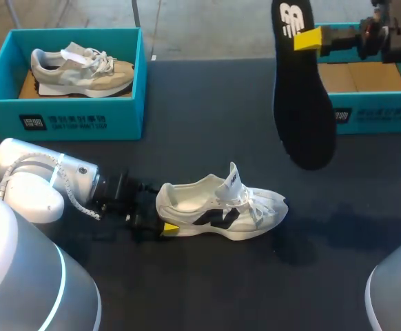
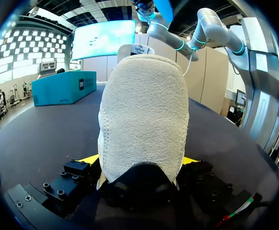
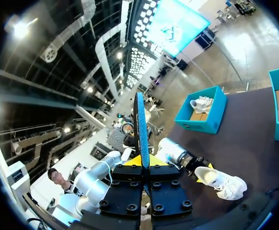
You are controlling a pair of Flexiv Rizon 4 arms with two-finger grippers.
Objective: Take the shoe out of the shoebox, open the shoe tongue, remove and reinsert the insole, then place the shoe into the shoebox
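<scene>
White sneaker (image 1: 221,207) stands upright mid-table, long axis across the table, toe toward my right. The left gripper (image 1: 165,221) pinches its heel from both sides. Beyond, the right gripper (image 1: 309,39) clamps the black insole (image 1: 304,103) near its heel end, held aloft with forefoot hanging down, before the right shoebox (image 1: 376,117). Judged: insole out, reinsertion next. That calls for feeding the forefoot into the collar, in line with the sneaker.

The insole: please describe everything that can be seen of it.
The insole is black, thin and flat, foam-like, with a white mark near its heel end. It is out of the shoe, hanging nearly upright in the air above the table, toe end down. Only the right gripper touches it, shut on its heel end.
</scene>
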